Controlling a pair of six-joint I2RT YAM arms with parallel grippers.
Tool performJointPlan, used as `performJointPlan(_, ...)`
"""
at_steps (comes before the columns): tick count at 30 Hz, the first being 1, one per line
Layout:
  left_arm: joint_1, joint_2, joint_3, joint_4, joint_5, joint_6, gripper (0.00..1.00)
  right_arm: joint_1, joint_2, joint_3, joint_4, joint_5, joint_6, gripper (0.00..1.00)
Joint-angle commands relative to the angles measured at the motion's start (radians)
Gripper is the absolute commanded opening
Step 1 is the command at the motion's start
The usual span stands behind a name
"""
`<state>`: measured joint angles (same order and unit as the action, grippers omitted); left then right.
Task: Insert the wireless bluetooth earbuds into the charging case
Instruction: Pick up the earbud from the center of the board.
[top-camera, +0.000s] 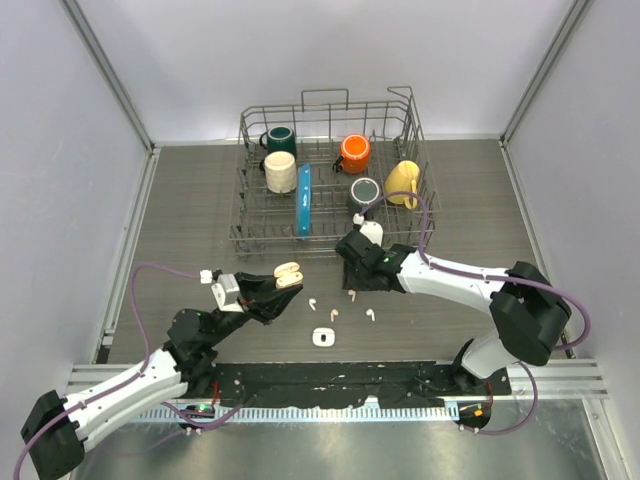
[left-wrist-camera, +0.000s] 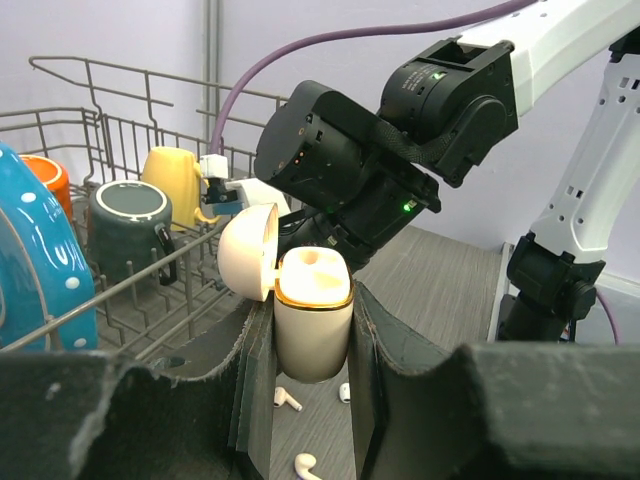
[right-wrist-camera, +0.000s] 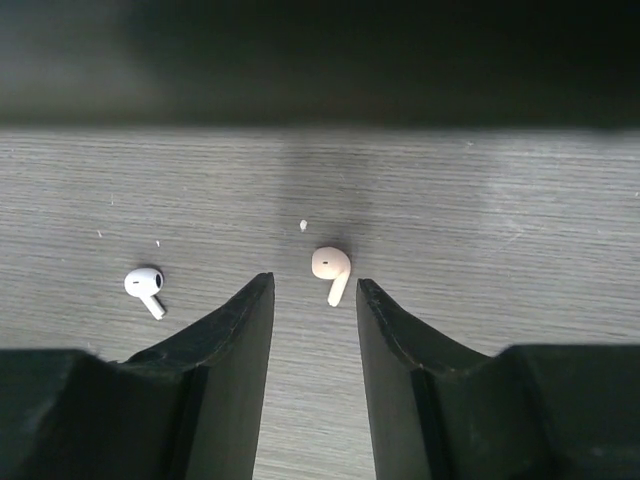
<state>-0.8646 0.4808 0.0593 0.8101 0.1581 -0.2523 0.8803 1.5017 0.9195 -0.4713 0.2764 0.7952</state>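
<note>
**Right hand (right-wrist-camera: 314, 288) at pink earbud (right-wrist-camera: 330, 266); left hand (top-camera: 275, 288) has the case (left-wrist-camera: 313, 325)**

Over the bench (top-camera: 180, 220), left hand is clenched on the open case, which is upright with its lid flipped back. Right hand is released, fingers apart, gripping nothing. Pink earbud lies on the bench just ahead of the gap between its fingertips, stem pointing into it. White earbud (right-wrist-camera: 146, 284) lies apart, outside one finger.

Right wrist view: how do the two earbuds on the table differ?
Colour: the white earbud against the pink-beige earbud. Place: the white earbud lies off to one side of the fingers, the pink-beige earbud just ahead of their gap. Both are stemmed, similar-sized, lying on the table.
</note>
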Motion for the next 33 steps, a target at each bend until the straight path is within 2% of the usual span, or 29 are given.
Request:
performJointPlan(1, -0.004, -0.005, 0.031, 0.029, 0.009, 0.001, 0.00, 0.017, 0.037, 0.027, -0.017, 0.017, -0.024, 0.46)
performJointPlan(5, -0.002, -0.014, 0.036, 0.011, 0.006, 0.002, 0.00, 0.022, 0.048, 0.024, -0.023, 0.018, -0.028, 0.50)
performJointPlan(10, -0.002, -0.022, 0.037, -0.003, 0.001, 0.002, 0.00, 0.023, 0.057, 0.013, -0.009, 0.014, -0.037, 0.51)
performJointPlan(16, -0.002, -0.021, 0.042, -0.011, 0.000, 0.004, 0.00, 0.039, 0.048, -0.005, 0.017, 0.012, -0.040, 0.47)
performJointPlan(29, -0.002, -0.008, 0.042, -0.012, -0.003, 0.004, 0.00, 0.046, 0.048, -0.062, 0.068, 0.027, -0.030, 0.46)
performJointPlan(33, -0.002, -0.011, 0.043, -0.014, -0.005, 0.004, 0.00, 0.054, 0.037, -0.073, 0.069, 0.035, -0.027, 0.43)
